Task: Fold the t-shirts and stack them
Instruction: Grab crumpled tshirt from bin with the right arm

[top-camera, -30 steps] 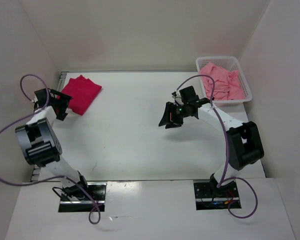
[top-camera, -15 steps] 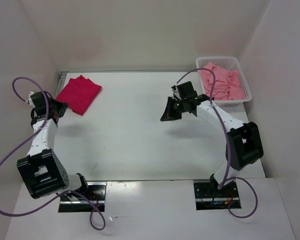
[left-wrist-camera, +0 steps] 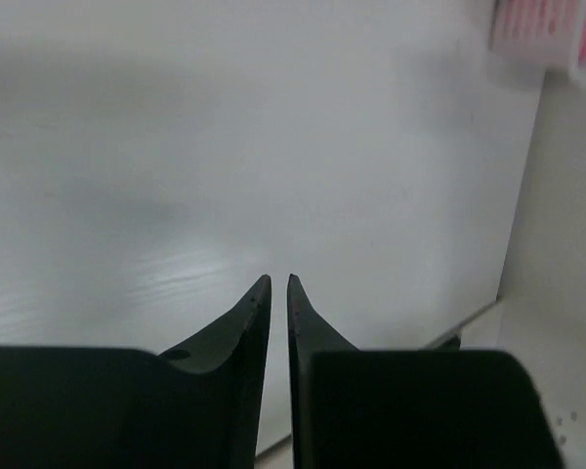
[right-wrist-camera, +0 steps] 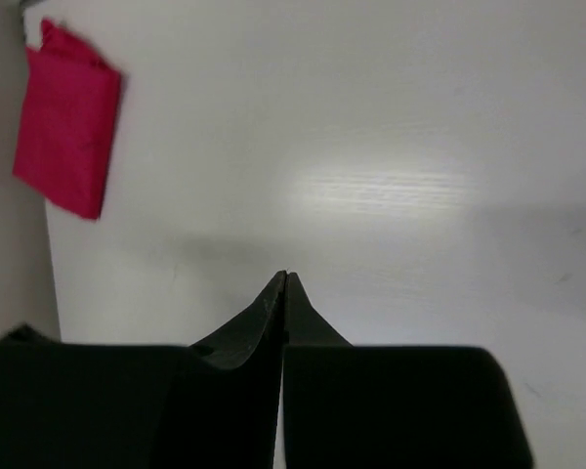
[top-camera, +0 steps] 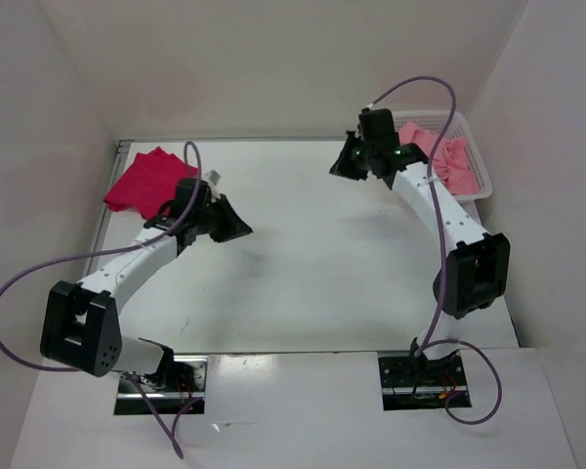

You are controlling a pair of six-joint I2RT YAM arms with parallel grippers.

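Your left gripper has left the crimson shirt nearly closed and apparently empty, while the right gripper, pinched shut, nears the basket.

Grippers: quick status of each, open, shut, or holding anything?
Left gripper: nearly shut, a thin gap between the tips, nothing held.
Right gripper: shut, tips touching, nothing held.

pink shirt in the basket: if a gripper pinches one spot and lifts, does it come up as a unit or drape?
Likely drapes: the pink shirt lies crumpled in soft folds, so it looks limp, not stiff. It fills the white mesh basket nearly to the rim, so a lifted corner may drag on it. It seems light; the basket might shift with it.
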